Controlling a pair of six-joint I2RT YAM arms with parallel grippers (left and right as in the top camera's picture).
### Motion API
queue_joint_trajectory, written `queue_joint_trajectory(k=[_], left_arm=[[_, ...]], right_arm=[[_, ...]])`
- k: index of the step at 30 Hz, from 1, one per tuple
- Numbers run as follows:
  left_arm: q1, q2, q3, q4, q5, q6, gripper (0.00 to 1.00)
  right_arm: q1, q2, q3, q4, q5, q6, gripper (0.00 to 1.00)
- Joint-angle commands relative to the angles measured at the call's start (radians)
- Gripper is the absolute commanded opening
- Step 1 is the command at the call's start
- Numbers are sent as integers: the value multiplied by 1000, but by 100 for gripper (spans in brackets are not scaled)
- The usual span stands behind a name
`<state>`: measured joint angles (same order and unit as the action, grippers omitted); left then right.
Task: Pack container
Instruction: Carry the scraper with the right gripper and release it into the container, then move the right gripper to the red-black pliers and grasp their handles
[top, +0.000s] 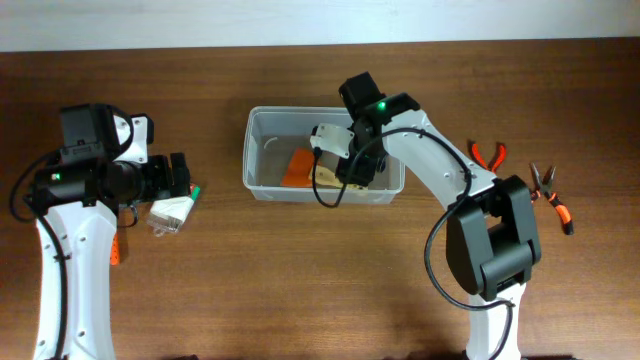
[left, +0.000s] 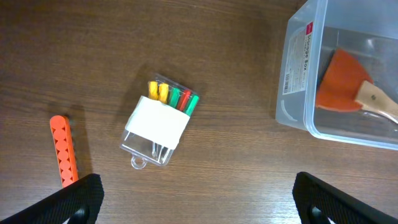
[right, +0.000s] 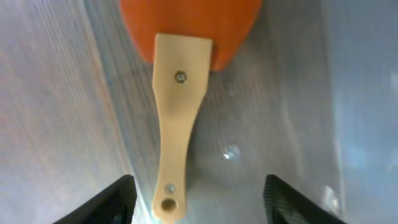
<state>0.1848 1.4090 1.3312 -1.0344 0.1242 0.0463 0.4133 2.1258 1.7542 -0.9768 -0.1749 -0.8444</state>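
Observation:
The clear plastic container (top: 262, 150) stands at the table's back middle; it also shows in the left wrist view (left: 297, 74). Inside it lies an orange scraper with a pale wooden handle (top: 298, 167), seen close in the right wrist view (right: 177, 118). My right gripper (right: 199, 202) is open inside the container, its fingers either side of the handle's end without touching it. My left gripper (left: 196, 199) is open and empty above the table, just short of a clear case of coloured bits with a white label (left: 158, 121).
An orange strip-shaped tool (left: 63, 149) lies left of the bit case. Orange-handled pliers (top: 489, 153) and a second pair of pliers (top: 550, 195) lie right of the container.

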Motion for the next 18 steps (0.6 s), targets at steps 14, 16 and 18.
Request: queue_joint_trajectory(k=[14, 16, 18], left_arm=[[3, 5, -4, 3, 11, 15, 99], [3, 5, -4, 2, 11, 15, 99], [3, 5, -4, 2, 11, 15, 99]], right_arm=[[-414, -145, 609, -410, 382, 1020, 99], [-508, -129, 590, -450, 322, 1086, 99], [-584, -110, 554, -459, 255, 1097, 99]])
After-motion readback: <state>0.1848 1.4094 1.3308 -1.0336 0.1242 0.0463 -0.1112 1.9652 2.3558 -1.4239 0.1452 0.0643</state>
